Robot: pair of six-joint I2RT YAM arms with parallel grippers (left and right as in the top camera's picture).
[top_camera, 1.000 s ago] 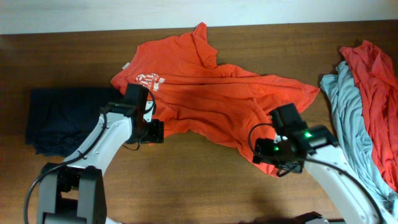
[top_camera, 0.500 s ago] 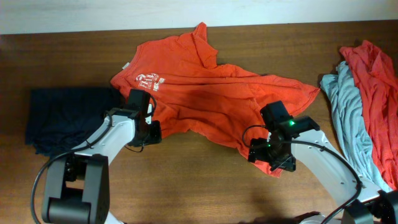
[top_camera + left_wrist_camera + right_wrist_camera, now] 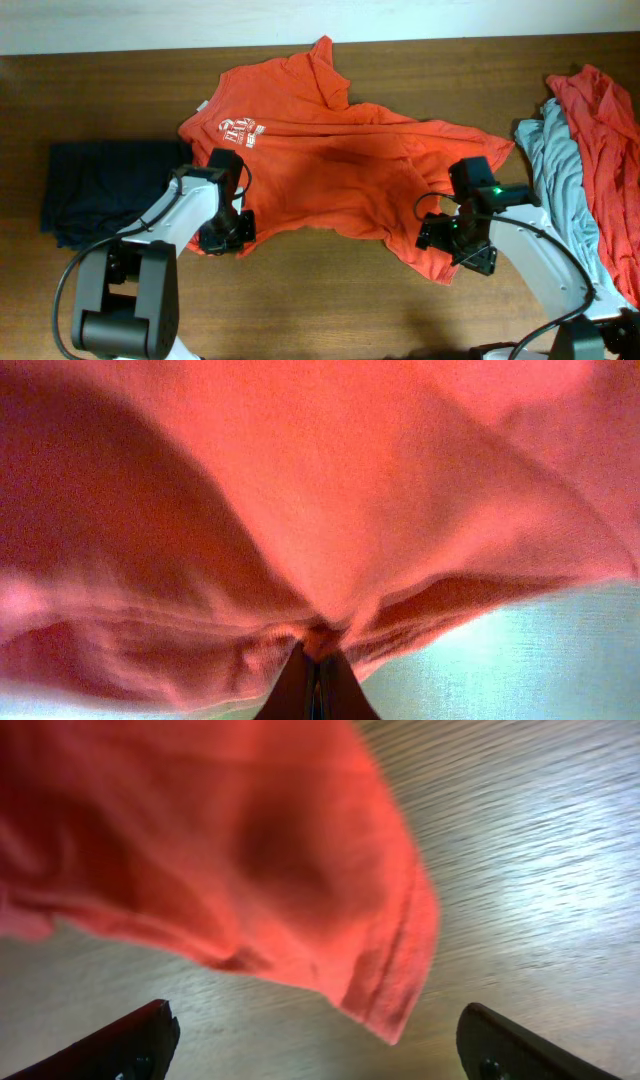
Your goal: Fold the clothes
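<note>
Altogether four: orange-red shirt (image 3: 330, 170); navy shirt (image 3: 100, 190); red shirt (image 3: 605, 130); grey-blue shirt (image 3: 552, 182)

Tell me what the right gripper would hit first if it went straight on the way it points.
Probably the hemmed edge of the orange-red T-shirt, just ahead of the right gripper, though depth is unclear.

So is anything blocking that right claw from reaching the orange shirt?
Nothing visible does. The right claw stands open just short of the orange shirt, at its hem, and only the wooden table shows between its fingers and the cloth.
</note>
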